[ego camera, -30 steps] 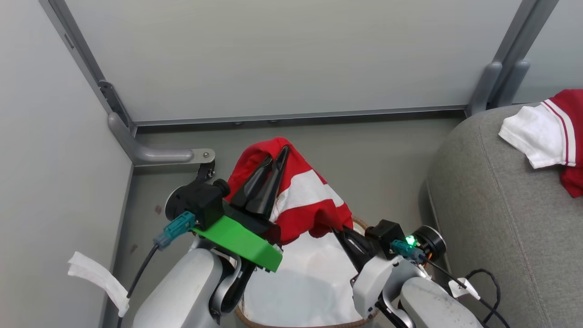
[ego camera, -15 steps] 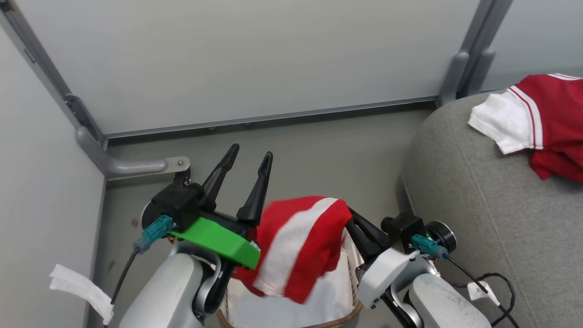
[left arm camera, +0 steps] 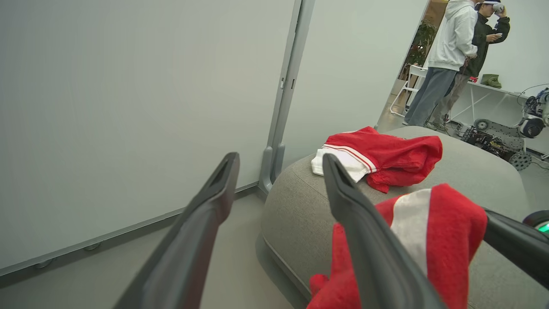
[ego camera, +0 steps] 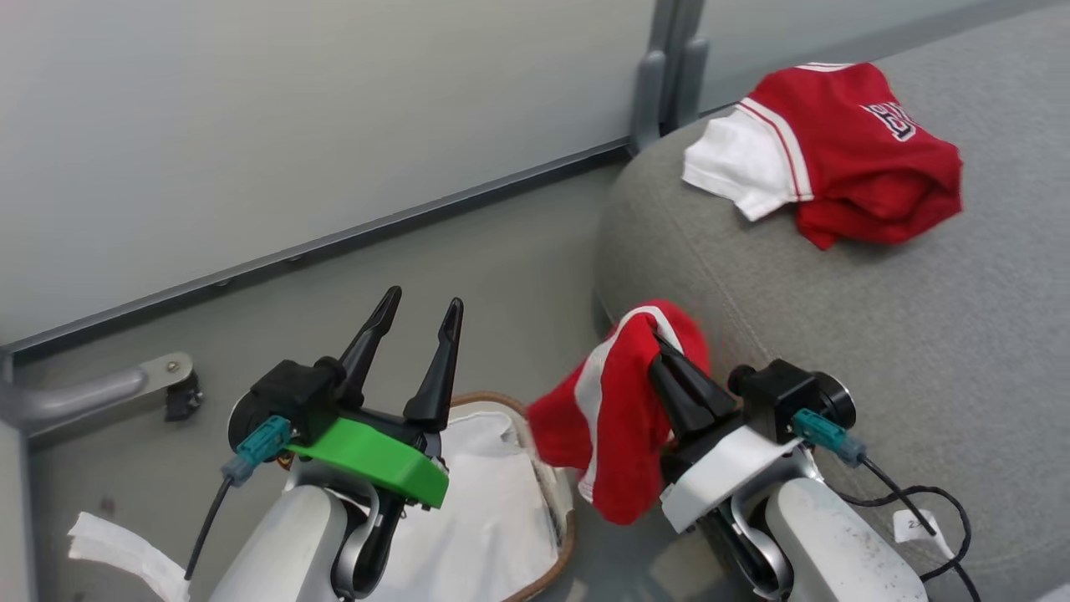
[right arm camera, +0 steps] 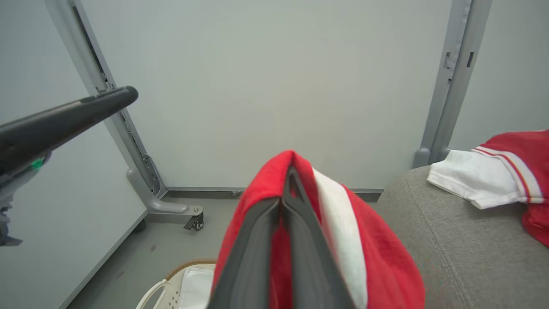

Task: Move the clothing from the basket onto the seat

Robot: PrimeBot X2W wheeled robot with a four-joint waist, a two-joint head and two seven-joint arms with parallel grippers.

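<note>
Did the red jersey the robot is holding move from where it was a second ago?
Yes. The red jersey, pinched in the right gripper, was over the basket; now it hangs past the basket's rim, toward the grey seat.

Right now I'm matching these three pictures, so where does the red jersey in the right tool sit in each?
Head view: held jersey lower centre-right, draped over the right tool.
Left wrist view: lower right.
Right wrist view: bottom centre, around the shut tool.
Shared landmark: the second jersey on the seat, upper right in the head view, right of centre in both wrist views.
</note>
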